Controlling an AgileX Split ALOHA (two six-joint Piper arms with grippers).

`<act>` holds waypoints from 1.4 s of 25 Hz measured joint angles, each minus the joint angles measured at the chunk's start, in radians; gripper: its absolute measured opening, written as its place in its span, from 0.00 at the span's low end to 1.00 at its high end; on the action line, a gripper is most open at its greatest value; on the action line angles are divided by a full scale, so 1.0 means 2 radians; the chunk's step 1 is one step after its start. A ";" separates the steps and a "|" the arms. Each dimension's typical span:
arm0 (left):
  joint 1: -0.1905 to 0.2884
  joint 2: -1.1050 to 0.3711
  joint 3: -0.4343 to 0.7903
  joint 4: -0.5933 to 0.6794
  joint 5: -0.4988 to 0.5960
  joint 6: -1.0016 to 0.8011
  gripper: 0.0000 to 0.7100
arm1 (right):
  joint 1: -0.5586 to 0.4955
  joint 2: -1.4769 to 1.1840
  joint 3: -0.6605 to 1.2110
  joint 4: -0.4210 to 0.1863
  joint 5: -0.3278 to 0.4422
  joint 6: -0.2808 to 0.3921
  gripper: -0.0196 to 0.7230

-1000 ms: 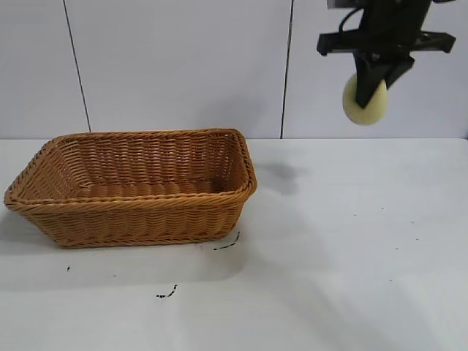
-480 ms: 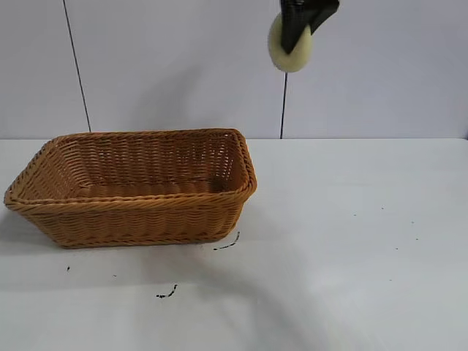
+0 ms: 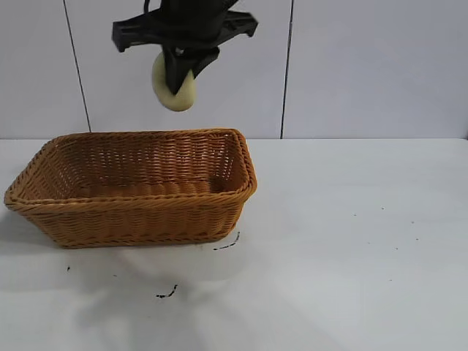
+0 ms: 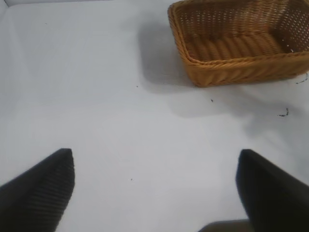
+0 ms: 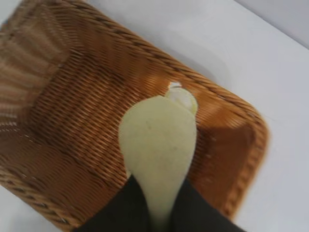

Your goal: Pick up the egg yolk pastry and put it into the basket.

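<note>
While the right gripper (image 3: 178,80) hangs in the air above the basket (image 3: 131,186), its fingers are pinched nearly shut on the egg yolk pastry (image 3: 174,91), which bulges out pale and rounded on both sides of them. Exterior view: pastry sits clear above the braided rim, over the back half of the basket's interior, not touching the wicker. Right wrist view agrees, with the pastry (image 5: 157,145) seen against the woven floor (image 5: 72,121) and the rim framing it on all sides; the fingers grip it from the near end, so most of the lump hangs free below the clamp. Judgement: carry phase is about done, the release is what remains, and the height looks chosen to clear the flared sides. A small pale patch shows just past the pastry in the wrist view; cannot tell what it is. Basket stands flat on the white table (image 3: 351,248), a few dark specks scattered in front of it. Left gripper (image 4: 154,188) parked low over bare table well off from the basket (image 4: 241,43), fingers spread wide with nothing between them, kept out of the working arm's way. Risk, as I read it: the soft lump may stick to a finger on opening.
</note>
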 joint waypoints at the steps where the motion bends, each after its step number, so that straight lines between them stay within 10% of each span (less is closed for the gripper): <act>1: 0.000 0.000 0.000 0.000 0.000 0.000 0.98 | 0.001 0.009 0.000 0.003 -0.006 0.000 0.07; 8: 0.000 0.000 0.000 0.000 0.000 0.000 0.98 | 0.001 0.035 0.000 0.013 -0.017 -0.005 0.15; 16: 0.000 0.000 0.000 0.000 0.000 0.000 0.98 | 0.001 0.030 0.000 0.012 0.014 -0.014 0.91; 35: 0.000 0.000 0.000 0.000 0.000 0.000 0.98 | -0.099 -0.079 0.000 -0.035 0.109 -0.003 0.96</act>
